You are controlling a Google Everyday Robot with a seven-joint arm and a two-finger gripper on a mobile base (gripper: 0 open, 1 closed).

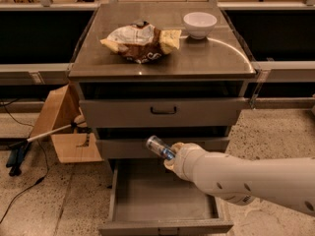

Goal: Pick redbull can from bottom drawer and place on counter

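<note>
The redbull can (158, 147) is a slim blue-and-silver can held tilted in my gripper (172, 157), its shiny end pointing up-left. My gripper is shut on the redbull can in front of the middle drawer, above the open bottom drawer (162, 193), whose inside shows nothing in it. My white arm reaches in from the lower right. The counter (206, 58) is the glossy grey steel top of the cabinet, well above the can.
A yellow-brown-white snack bag (140, 41) and a white bowl (199, 23) lie on the counter. Two shallower drawers (162, 112) with black handles are shut. A cardboard box (64, 127) and cables stand on the floor at the left.
</note>
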